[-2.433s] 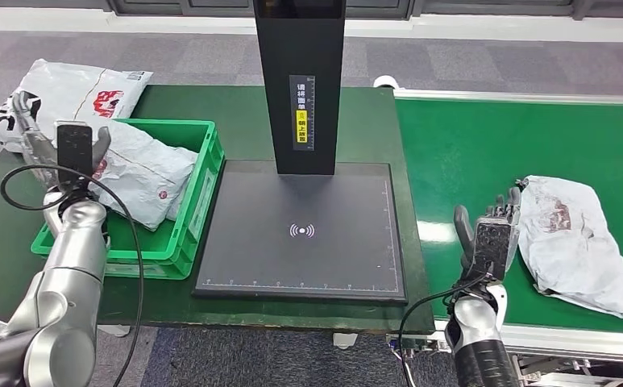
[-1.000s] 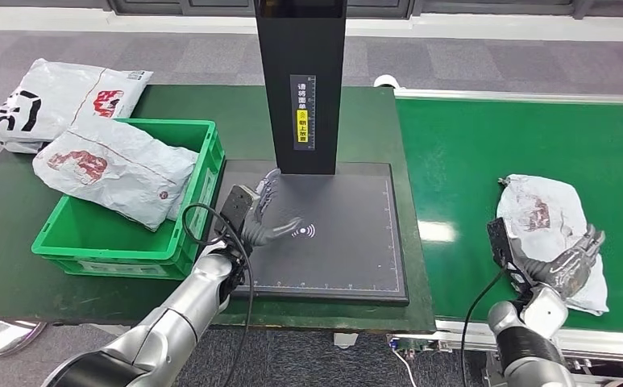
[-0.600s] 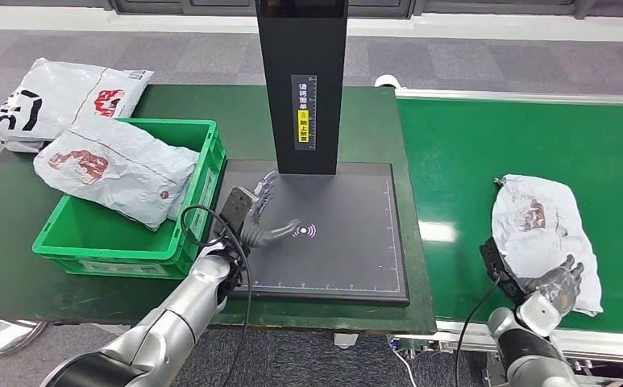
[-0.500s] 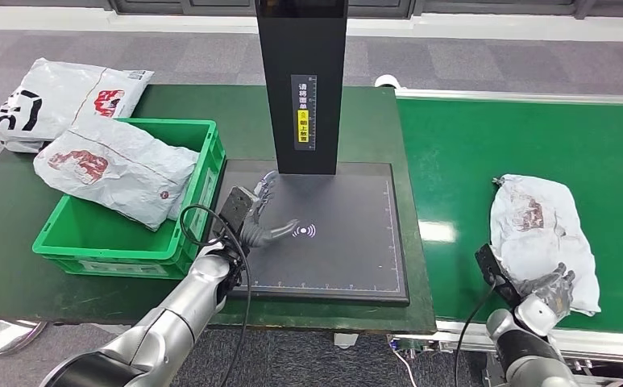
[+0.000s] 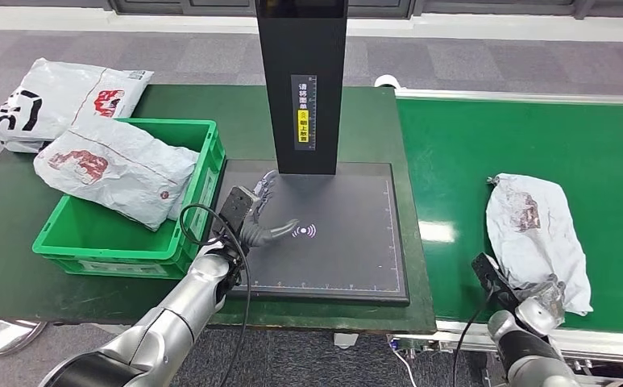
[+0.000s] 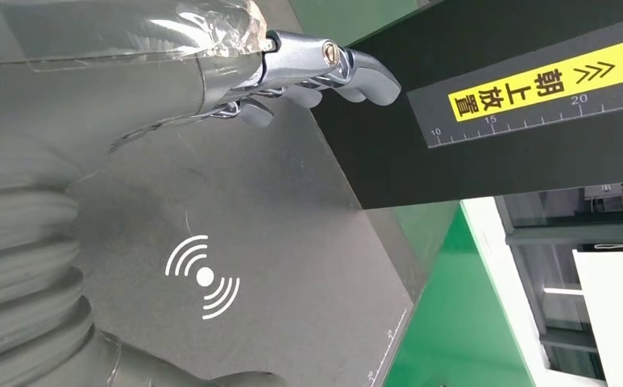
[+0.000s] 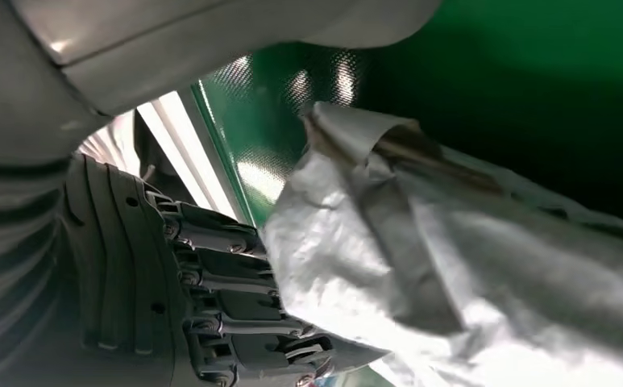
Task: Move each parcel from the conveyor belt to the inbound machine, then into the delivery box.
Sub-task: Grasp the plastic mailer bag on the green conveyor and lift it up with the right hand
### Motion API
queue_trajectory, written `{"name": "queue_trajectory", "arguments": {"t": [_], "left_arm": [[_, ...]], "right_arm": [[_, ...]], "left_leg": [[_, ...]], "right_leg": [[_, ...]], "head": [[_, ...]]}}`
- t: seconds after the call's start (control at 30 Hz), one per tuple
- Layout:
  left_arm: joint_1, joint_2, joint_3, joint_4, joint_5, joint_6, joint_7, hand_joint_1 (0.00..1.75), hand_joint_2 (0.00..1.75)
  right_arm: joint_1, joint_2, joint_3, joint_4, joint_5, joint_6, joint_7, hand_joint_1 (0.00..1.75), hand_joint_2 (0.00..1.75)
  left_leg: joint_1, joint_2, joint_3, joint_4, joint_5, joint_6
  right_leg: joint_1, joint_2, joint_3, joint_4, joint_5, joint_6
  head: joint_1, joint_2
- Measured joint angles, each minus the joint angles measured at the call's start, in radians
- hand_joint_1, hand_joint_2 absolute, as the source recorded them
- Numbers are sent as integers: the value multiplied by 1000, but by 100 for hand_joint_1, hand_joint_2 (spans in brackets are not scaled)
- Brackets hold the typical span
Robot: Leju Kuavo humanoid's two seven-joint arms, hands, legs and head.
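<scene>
parcel (image 5: 537, 234) on conveyor belt (image 5: 485, 145), near edge | right hand (image 5: 540, 300) fingers (image 7: 235, 322) curled on its corner | left hand (image 5: 258, 216) spread, empty, over inbound machine (image 5: 356, 250) | delivery box (image 5: 199, 193) holds one parcel; scan and boxing remain

right hand (image 5: 540, 300) gripping parcel (image 5: 536, 234) on conveyor belt (image 5: 485, 153), left hand (image 5: 253, 216) open

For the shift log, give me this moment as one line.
right hand: grips parcel on conveyor belt | left hand: empty, over inbound machine | delivery box: one parcel
</scene>
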Motion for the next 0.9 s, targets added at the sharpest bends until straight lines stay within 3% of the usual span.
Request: {"name": "queue_trajectory", "arguments": {"t": [0.03, 0.23, 0.57, 0.63, 0.77, 0.9], "left_arm": [[0, 0, 0, 0, -1, -3, 1, 0, 175], [-2, 1, 0, 1, -2, -10, 2, 0, 175], [0, 11, 0, -4, -4, -6, 9, 0, 175], [3, 14, 0, -9, -7, 1, 11, 0, 175], [17, 20, 0, -27, -9, 27, 16, 0, 175], [31, 27, 0, -40, -11, 78, 20, 0, 175]], "right_arm": [[-3, -1, -2, 1, -2, 30, 4, 175, 175], [-12, -7, -15, 5, -5, 69, 5, 175, 175], [-13, -7, -33, 5, 4, -42, -51, 175, 175], [-14, -4, -33, 5, 2, -92, -77, 175, 175], [-20, 8, -36, -1, -30, -281, -181, 175, 175], [-36, 32, -59, -33, -137, -463, -393, 175, 175]], "left_leg": [[0, 0, 0, 0, 0, 0], [0, 0, 1, 0, 0, 2], [0, 0, 1, 1, 0, 2], [0, 0, 0, 1, 0, 2], [0, -1, 0, 0, 0, 2], [0, -1, -1, 1, 0, 2]], "right_leg": [[0, 0, 0, 0, 0, 0], [0, -1, 3, 0, 0, 2], [0, -1, 3, 0, 1, 3], [0, -1, 3, 0, 1, 3], [0, -1, 2, 0, 1, 3], [0, -1, 2, 0, 1, 3]], "head": [[0, 0], [0, 0], [0, 0], [0, 0], [0, 0], [0, 0]]}}
